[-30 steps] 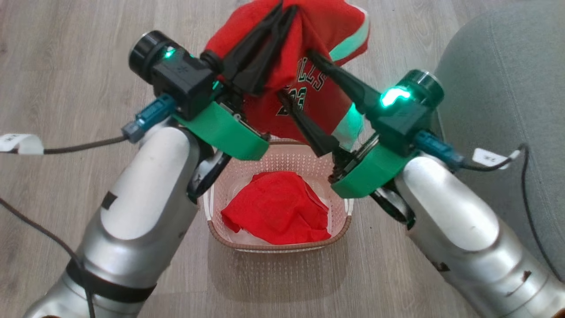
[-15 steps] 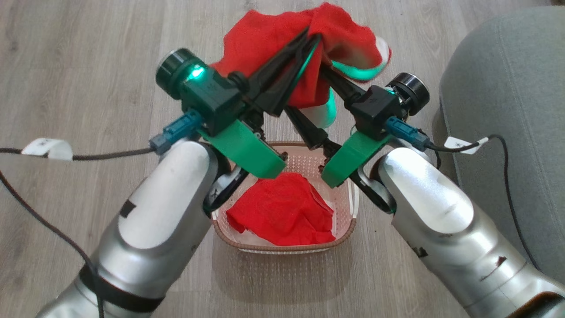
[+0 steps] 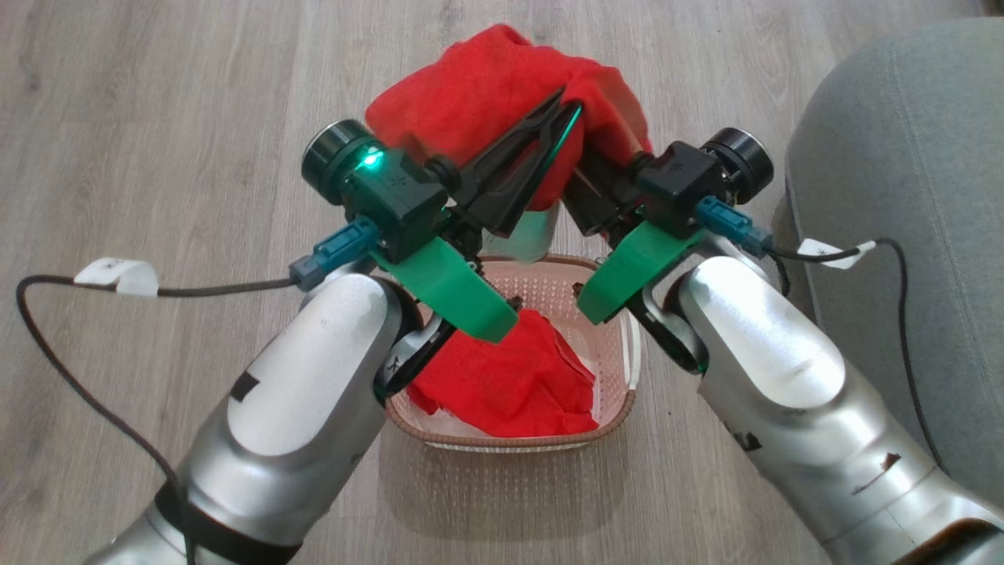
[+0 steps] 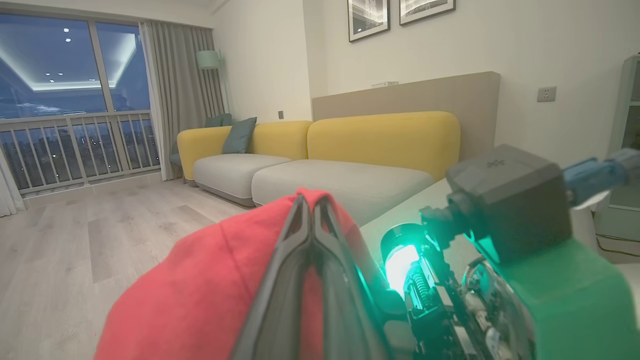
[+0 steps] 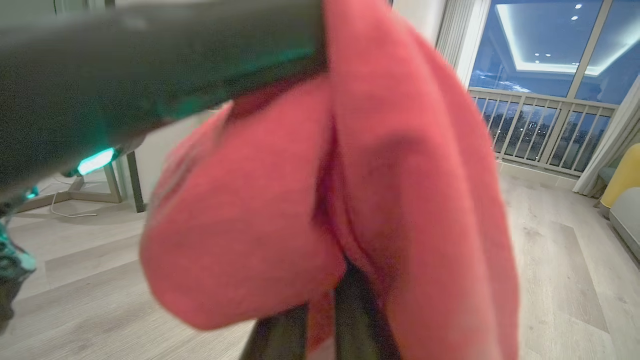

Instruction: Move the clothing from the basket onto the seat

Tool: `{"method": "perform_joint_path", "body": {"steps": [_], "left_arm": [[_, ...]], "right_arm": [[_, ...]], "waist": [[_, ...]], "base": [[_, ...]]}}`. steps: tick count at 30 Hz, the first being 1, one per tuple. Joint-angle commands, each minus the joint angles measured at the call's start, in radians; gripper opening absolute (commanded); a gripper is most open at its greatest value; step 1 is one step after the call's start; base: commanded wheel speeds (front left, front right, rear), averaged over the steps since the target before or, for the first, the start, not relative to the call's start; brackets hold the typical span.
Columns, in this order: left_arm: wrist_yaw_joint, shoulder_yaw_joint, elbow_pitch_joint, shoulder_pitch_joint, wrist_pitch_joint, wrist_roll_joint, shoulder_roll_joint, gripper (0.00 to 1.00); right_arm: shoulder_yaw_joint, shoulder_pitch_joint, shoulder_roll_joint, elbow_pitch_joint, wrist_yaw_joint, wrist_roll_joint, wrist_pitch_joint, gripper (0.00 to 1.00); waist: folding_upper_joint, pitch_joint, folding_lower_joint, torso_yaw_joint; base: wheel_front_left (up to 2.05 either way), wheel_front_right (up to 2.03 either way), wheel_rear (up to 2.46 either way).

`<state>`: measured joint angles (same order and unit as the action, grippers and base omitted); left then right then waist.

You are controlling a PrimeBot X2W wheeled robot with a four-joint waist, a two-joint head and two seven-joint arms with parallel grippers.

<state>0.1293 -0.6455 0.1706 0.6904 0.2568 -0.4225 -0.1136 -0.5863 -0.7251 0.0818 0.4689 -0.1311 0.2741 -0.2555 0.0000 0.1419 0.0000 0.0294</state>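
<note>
In the head view, my left gripper (image 3: 569,111) and right gripper (image 3: 594,188) both pinch the bunched red garment (image 3: 478,94) above the basket (image 3: 612,408). A second red garment (image 3: 510,384) lies there, below my wrists. The seat (image 3: 902,157) lies rightward of my right gripper, the nearer arm. In the left wrist view, my fingertips (image 4: 300,210) meet on cloth. In the right wrist view, folds drape over my narrow-set fingers (image 5: 357,325).
</note>
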Motion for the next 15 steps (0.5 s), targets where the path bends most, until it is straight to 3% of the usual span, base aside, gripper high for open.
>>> {"method": "perform_joint_path", "body": {"steps": [1,6,7,8,15], "left_arm": [[0.001,0.038,-0.026,0.025,0.005,-0.002,-0.007,0.00],[0.001,0.046,-0.015,0.022,0.005,0.002,-0.010,0.00],[0.001,0.046,-0.014,0.022,0.005,0.002,-0.011,0.36],[0.001,0.044,-0.011,0.021,0.005,0.000,-0.011,1.00],[0.001,0.014,0.009,0.021,0.005,-0.008,-0.034,1.00]], "right_arm": [[0.004,-0.008,-0.029,-0.032,0.000,0.003,-0.006,0.00],[0.022,0.006,-0.027,-0.032,0.000,-0.009,-0.006,0.00],[0.024,0.008,-0.026,-0.034,0.000,-0.012,-0.006,0.00],[0.028,0.009,-0.025,-0.035,0.000,-0.014,-0.006,0.00],[0.064,0.017,-0.020,-0.061,0.000,-0.037,-0.006,0.00]], "waist": [[0.0000,0.001,0.0000,-0.001],[0.0000,0.010,0.0000,-0.008],[0.0000,0.011,0.0000,-0.009],[0.0000,0.013,0.0000,-0.011],[0.0000,0.023,0.0000,-0.026]], "base": [[0.00,0.00,0.00],[0.00,0.00,0.00],[0.00,0.00,0.00],[0.00,0.00,0.00],[0.00,0.00,0.00]]}}
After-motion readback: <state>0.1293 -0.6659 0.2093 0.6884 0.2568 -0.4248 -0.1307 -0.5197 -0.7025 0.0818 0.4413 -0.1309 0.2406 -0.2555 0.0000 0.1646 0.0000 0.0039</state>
